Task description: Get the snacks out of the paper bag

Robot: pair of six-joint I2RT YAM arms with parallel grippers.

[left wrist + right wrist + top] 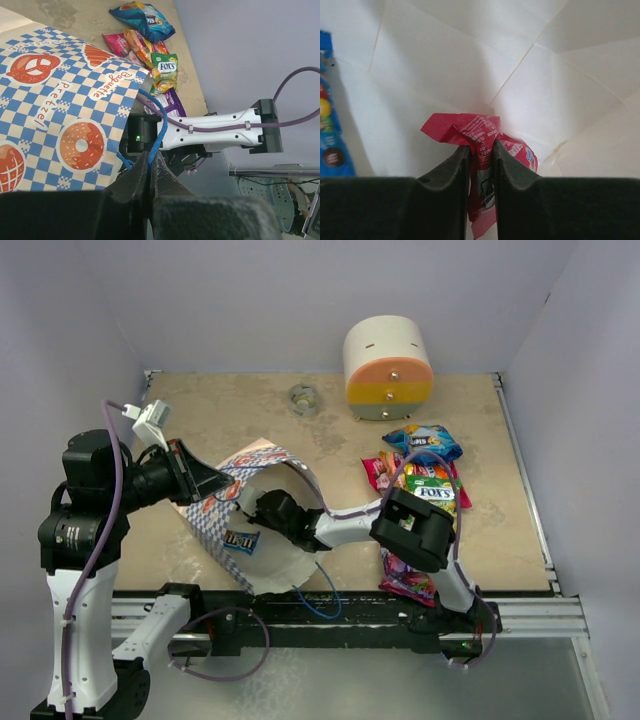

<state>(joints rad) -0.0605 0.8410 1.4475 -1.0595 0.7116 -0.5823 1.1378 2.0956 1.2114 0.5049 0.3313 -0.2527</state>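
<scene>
The checkered paper bag (218,508) lies open on the table, its mouth to the right. It also shows in the left wrist view (60,115). My left gripper (150,162) is shut on the bag's blue cord handle (155,131) and holds the bag's upper side up. My right gripper (481,149) is inside the bag and is shut on a crumpled red snack packet (470,131). A blue M&M's packet (240,539) lies at the bag's mouth and shows at the left edge of the right wrist view (329,135). Several snack packets (425,475) lie in a heap on the table to the right.
A rounded cream-orange-yellow drawer box (388,368) stands at the back. A small round object (303,398) lies left of it. A purple packet (405,575) lies near the front edge under my right arm. Walls close the table on three sides.
</scene>
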